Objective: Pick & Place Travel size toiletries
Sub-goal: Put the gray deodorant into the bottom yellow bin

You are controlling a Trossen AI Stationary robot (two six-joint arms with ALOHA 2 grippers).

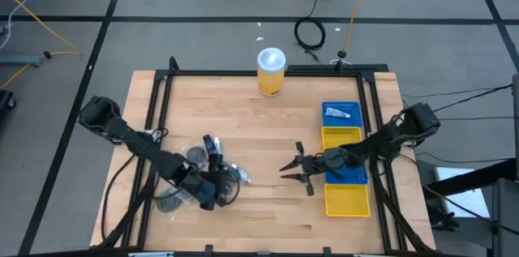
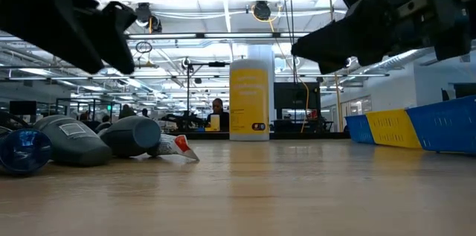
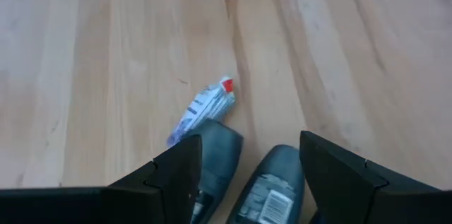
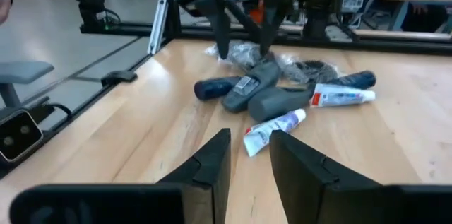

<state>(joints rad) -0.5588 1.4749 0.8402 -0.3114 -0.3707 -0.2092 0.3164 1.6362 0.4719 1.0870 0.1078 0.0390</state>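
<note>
The toiletries lie in a pile (image 1: 207,168) on the table's left half: dark oblong bottles (image 4: 251,86), white tubes with red flat ends and a crumpled clear bag. My left gripper (image 1: 217,188) hovers open over the pile. In its wrist view two dark bottles (image 3: 272,189) lie below the gap between its fingers (image 3: 247,146). My right gripper (image 1: 290,169) is only slightly open above bare wood between the pile and the bins, pointing at the pile (image 4: 282,90). One white-blue tube (image 1: 340,113) lies in the far blue bin.
A row of blue and yellow bins (image 1: 347,200) stands along the table's right side under my right arm. A tall yellow canister with a white lid (image 1: 272,70) stands near the far edge. Bare wood lies between pile and bins. A black frame rims the table.
</note>
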